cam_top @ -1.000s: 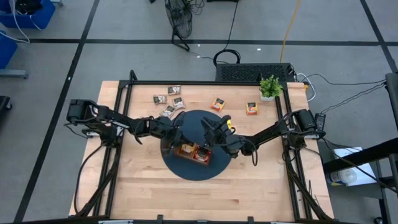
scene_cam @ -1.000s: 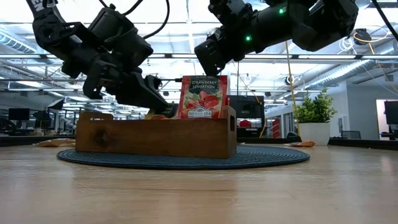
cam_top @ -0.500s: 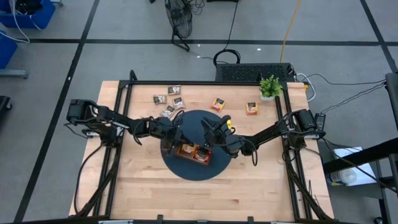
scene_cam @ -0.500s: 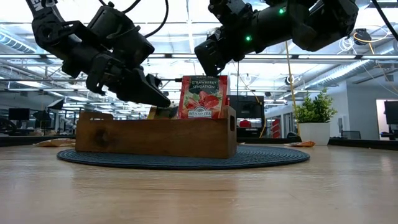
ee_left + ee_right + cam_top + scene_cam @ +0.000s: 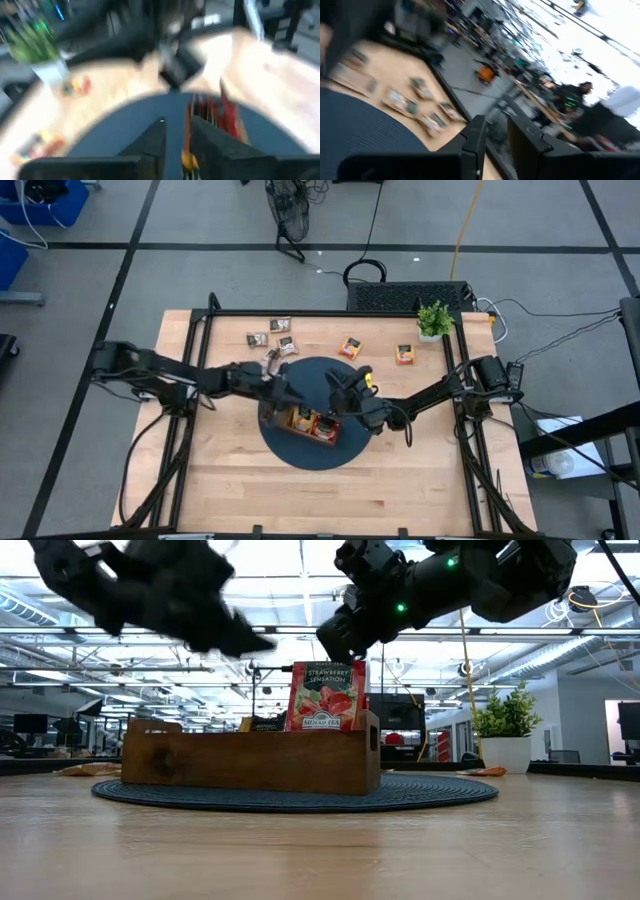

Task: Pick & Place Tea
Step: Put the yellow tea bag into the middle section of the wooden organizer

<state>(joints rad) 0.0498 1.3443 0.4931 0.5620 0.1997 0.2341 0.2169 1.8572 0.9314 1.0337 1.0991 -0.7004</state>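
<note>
- The wooden tray (image 5: 311,423) sits on a round dark mat (image 5: 345,448) near the middle of the bench (image 5: 400,490).
- A red strawberry tea sachet (image 5: 328,696) stands upright at the tray's right end; orange sachets (image 5: 299,419) fill the part to its left.
- Loose dark brown sachets (image 5: 272,334) lie at the far left of the bench, and two orange sachets (image 5: 350,347) lie farther right, near a small potted plant (image 5: 434,319).
- The left gripper (image 5: 277,387) hangs above the tray's middle, fingers (image 5: 150,142) slightly parted around nothing.
- The right gripper (image 5: 340,394) hovers over the tray's right end, above the strawberry sachet, its fingers (image 5: 472,137) a little apart and empty.
</note>
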